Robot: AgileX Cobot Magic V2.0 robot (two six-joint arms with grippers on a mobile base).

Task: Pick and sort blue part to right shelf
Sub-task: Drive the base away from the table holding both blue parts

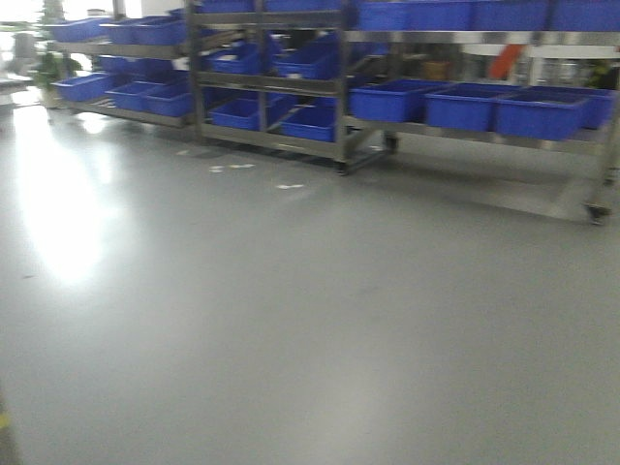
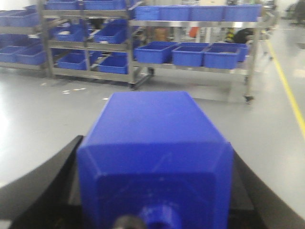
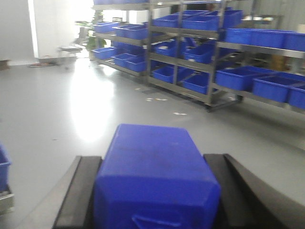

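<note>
In the front-facing view we are looking across a bare grey floor (image 1: 291, 320) at steel racks along the far wall. The right shelf (image 1: 436, 37) is standing far right, loaded with blue crates (image 1: 465, 105). Neither arm is showing here, and the picture is smeared, so we are reading little detail on the rails.

In the left wrist view the left tool (image 2: 155, 143) is gripping the blue part (image 2: 155, 157), with black fingers (image 2: 43, 186) pressing on both of its sides. The knob is pointing back toward the camera. The racks are sitting well apart from it, far across the floor.

In the right wrist view the right tool (image 3: 155, 167) is clamping a twin blue part (image 3: 152, 176) the same way, its fingers (image 3: 78, 191) flanking the block. Here the racks are running along the far right.

We are judging that both parts are being carried and that the placing is not yet begun. A jolt of the base could be loosening either smooth-sided block, and it would be dropping onto the floor. We are also risking a delivery to the wrong rack, since several look alike. Close in, the protruding parts could be striking the front rail or a crate.
</note>
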